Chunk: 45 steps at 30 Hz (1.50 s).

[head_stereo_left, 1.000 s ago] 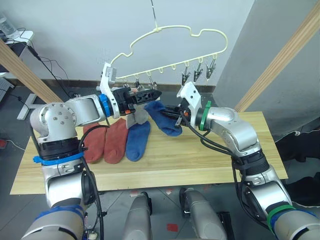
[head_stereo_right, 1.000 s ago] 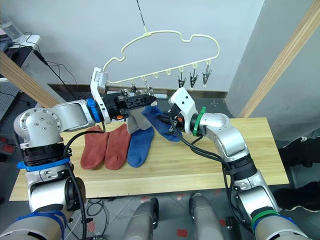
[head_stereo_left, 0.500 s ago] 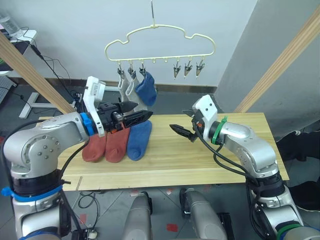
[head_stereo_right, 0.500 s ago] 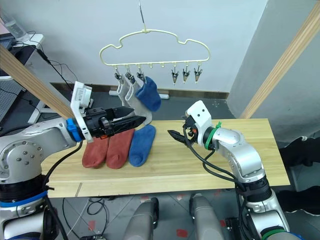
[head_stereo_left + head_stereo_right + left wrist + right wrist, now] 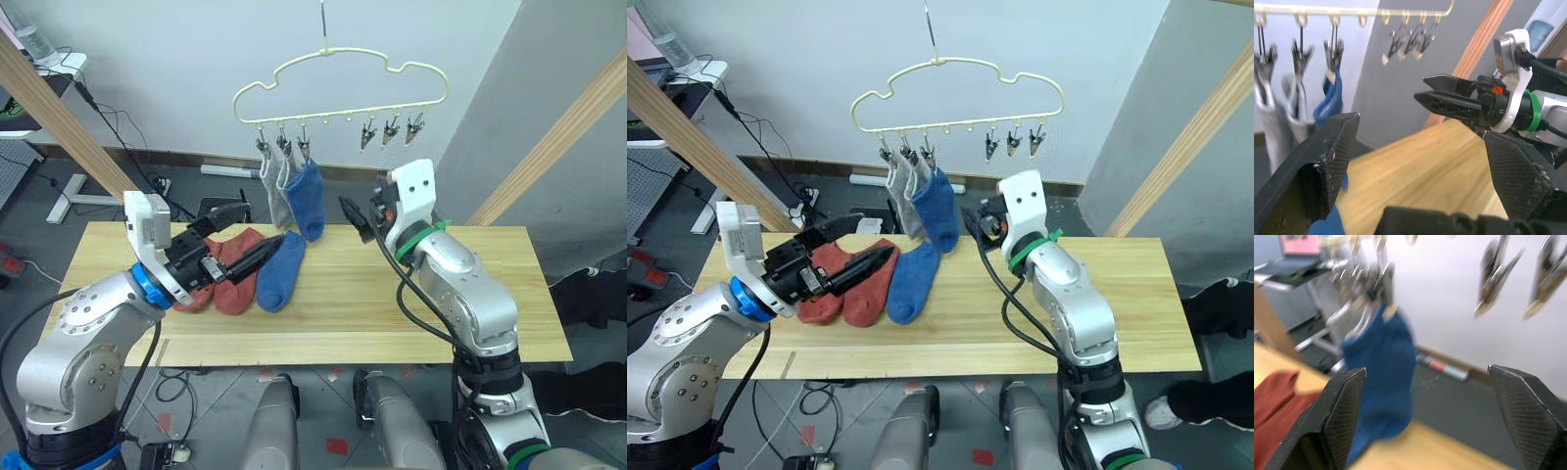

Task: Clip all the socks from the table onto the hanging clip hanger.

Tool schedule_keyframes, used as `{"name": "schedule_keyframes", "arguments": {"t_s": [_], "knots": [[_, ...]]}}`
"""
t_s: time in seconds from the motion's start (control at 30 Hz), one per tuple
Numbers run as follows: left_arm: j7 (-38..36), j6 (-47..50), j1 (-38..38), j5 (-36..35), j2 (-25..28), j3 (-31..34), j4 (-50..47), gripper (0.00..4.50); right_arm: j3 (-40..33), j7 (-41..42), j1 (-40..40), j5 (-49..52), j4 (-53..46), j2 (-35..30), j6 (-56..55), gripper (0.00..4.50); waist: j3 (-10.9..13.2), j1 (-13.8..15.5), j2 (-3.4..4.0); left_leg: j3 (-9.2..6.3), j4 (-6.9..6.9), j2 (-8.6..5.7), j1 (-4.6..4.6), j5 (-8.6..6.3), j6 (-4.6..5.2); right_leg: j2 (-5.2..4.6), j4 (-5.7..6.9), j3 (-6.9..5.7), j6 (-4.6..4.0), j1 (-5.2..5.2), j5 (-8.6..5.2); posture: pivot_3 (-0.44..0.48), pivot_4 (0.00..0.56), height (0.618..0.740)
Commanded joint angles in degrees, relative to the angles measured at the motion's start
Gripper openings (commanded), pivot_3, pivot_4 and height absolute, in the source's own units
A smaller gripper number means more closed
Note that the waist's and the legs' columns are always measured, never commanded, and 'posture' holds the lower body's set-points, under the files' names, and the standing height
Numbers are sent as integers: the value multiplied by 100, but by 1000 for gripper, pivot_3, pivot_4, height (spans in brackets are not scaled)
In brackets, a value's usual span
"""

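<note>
A pale yellow cloud-shaped wire clip hanger [image 5: 343, 83] hangs by its thin metal hook above the far edge of the long light wooden plank tabletop [image 5: 411, 313]. Three socks hang from its leftmost metal clips: two light grey knit socks [image 5: 276, 191] side by side, and a blue knit sock [image 5: 311, 199] just beside them at their 3 o'clock. The three clips [image 5: 392, 130] toward the hanger's right end carry nothing.

On the tabletop, below the hanging socks at about 7 o'clock from them, lie three more: two rust-red knit socks [image 5: 235, 279] touching each other, and a second blue sock [image 5: 281, 272] lying just beside them at their 3 o'clock, its cuff toward the far edge.

The left hand [image 5: 240, 257] hovers over the rust-red socks with its two black fingers spread wide apart and nothing between them. The right hand [image 5: 355, 217] is raised above the far edge of the tabletop, at 3 o'clock of the hanging blue sock and near it; its fingers are parted, as the right wrist view shows, and they carry nothing.
</note>
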Motion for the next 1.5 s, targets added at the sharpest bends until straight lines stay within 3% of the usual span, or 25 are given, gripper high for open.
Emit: {"name": "schedule_keyframes", "arguments": {"t_s": [0.03, 0.3, 0.37, 1.13, 1.5], "knots": [[28, -241, 71, -27, 49, 142, -120, 4500, 106, -215, -162, -182, 145, 185, -373, 4189, -10, 0, -2, -3, -3, 2, 0, 0, 0, 2, 0, -1, -1, 0, -1, 59, 244, 740], [159, -263, -71, -146, 124, 145, -82, 4500, -77, -758, -534, -457, 854, 497, -863, 4189, -13, 24, -4, -5, 5, 0, -1, 0, 0, 2, 4, -3, -2, 2, 0, 79, 242, 740], [182, -266, -103, -143, 136, 113, -76, 4500, -103, -813, -632, -482, 1007, 520, -911, 3623, -13, 29, -4, -6, 4, 1, -1, 0, 0, 2, 4, -4, -2, 2, 0, 79, 245, 740], [381, -297, -510, -54, 145, -144, 121, 4500, -354, -1109, -1466, -589, 2339, 697, -1712, 3623, -13, 40, -4, -6, 8, 2, 0, 1, 1, 3, 18, -7, -5, 1, 1, 86, 256, 740], [380, -357, -551, -14, 153, -213, 182, 4500, -368, -940, -1552, -457, 2429, 880, -1856, 3623, -13, 42, -4, -7, 9, 2, 1, 2, 2, 2, 20, -8, -6, 1, 2, 88, 262, 740]]}}
